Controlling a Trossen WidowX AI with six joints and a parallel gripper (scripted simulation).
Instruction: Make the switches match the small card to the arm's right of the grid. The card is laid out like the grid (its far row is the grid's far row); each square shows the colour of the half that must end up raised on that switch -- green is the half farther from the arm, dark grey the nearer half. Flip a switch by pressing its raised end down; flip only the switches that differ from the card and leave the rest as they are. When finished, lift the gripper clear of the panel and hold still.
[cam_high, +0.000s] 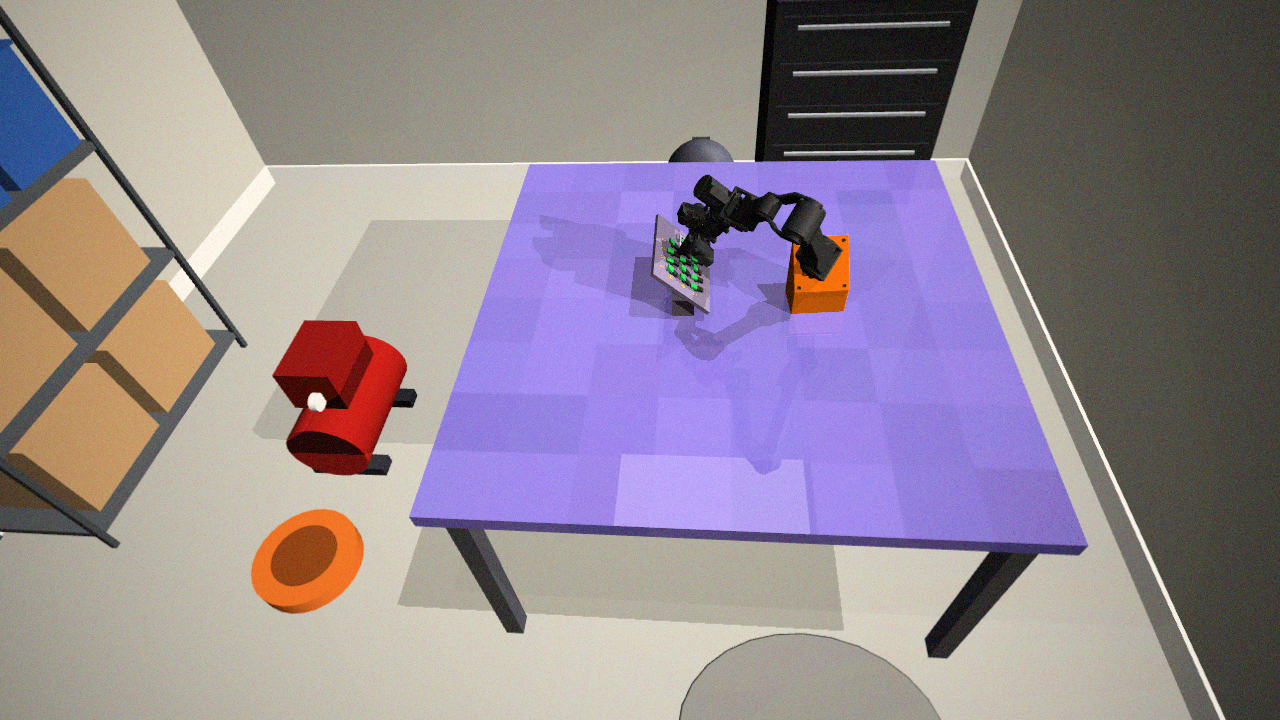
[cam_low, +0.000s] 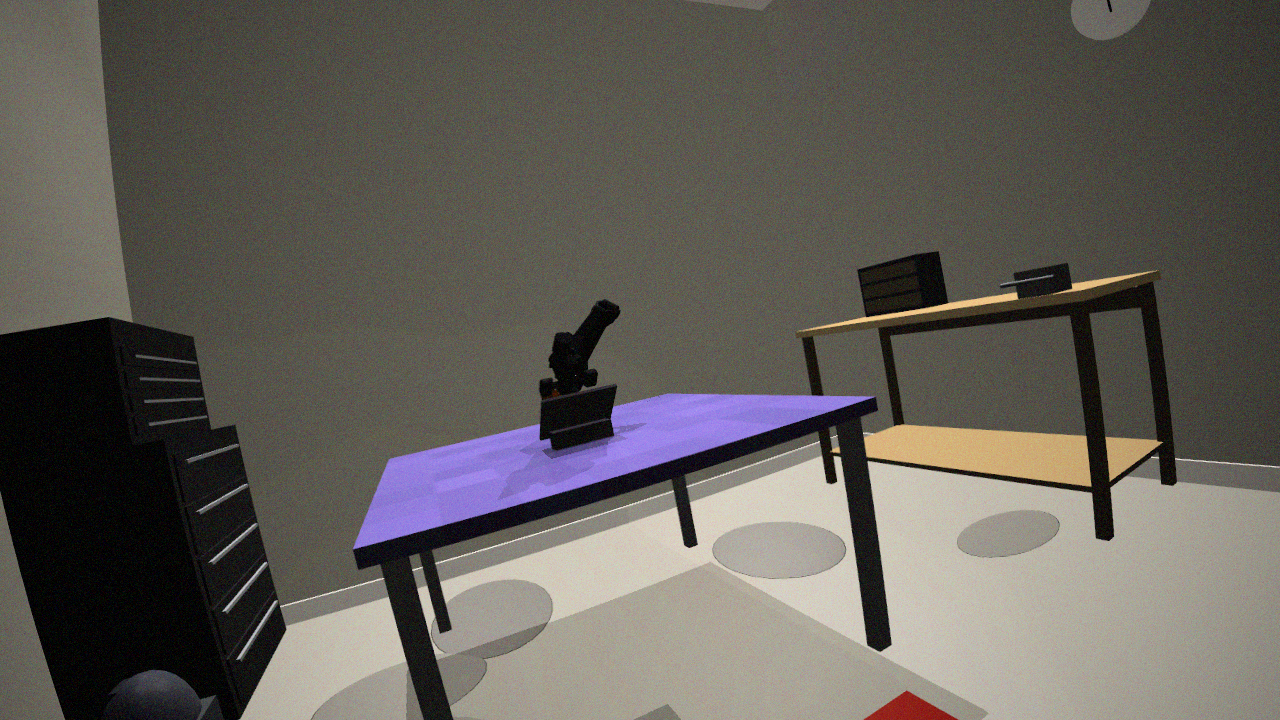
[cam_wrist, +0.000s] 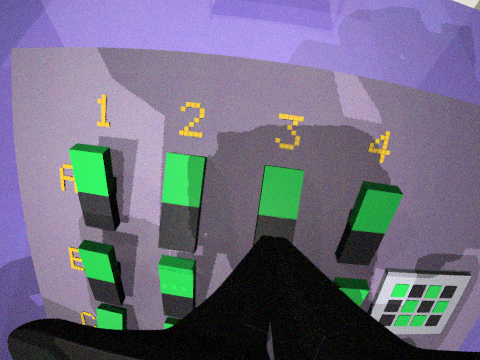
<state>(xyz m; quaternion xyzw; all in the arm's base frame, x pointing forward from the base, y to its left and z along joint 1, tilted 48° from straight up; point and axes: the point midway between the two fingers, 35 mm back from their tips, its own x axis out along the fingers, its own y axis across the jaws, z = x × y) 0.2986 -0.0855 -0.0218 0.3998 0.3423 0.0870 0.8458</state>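
The tilted grey panel carries the switches. My gripper is shut; its tips are over the dark nearer half of switch A3, contact unclear. A3 and A2 seem raised on the dark half. A1, A4, B1 and B2 look raised on green. B3 and most of row C are hidden. The card reads, far row first: green, dark, green, dark; dark, green, dark, green; dark, green, green, dark.
The panel stands on a purple table. The arm's orange base block is right of the panel in the top view. Black drawers stand off the table, as does a red tank.
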